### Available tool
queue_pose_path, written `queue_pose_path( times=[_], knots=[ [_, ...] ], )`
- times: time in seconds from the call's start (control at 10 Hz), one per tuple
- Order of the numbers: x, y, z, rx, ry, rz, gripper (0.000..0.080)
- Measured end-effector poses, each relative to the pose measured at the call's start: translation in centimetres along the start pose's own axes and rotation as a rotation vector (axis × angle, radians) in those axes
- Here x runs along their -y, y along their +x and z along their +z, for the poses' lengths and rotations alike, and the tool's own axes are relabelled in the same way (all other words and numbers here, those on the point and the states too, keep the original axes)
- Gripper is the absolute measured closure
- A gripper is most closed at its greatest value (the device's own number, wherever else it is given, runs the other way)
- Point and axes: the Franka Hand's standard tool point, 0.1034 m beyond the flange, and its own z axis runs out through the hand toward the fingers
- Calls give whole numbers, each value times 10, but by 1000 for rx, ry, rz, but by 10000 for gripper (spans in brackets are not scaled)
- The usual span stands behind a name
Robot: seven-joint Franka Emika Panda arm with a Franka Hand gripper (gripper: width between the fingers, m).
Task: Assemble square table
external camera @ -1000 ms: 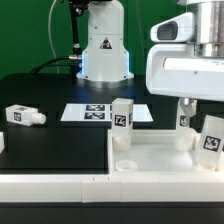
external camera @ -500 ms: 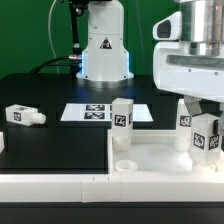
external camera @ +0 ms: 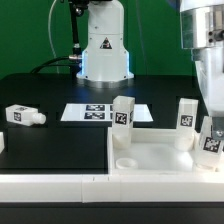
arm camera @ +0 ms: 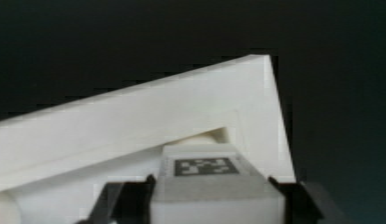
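Two legs [external camera: 122, 119] upright in slab [external camera: 150, 157]; marker board [external camera: 100, 113] behind.

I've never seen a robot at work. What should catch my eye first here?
First, the pincer at the exterior view's right, closed on a tagged white leg above the square table. Two legs already stand upright on that slab. One spare leg lies on the black tabletop at the left.

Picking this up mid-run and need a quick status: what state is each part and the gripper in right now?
gripper: shut on a leg, at the tabletop's corner on the exterior view's right
held leg: upright between the fingers
tabletop: lying flat, sockets up
two mounted legs: standing upright in corner sockets
loose leg: lying on its side, apart
marker board: flat on table
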Motion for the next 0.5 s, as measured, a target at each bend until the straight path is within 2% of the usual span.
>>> queue_pose_path(
  times=[0.1,0.2,0.3,0.4,0.5],
  knots=[
    [0,0,0,0,-1,16,511],
    [-1,0,0,-5,-14,-75,404],
    [1,2,-3,-5,-41,-229,269],
    [9,5,-6,0,-26,-395,187],
    [11,9,-5,-6,-1,-603,187]
  ],
)
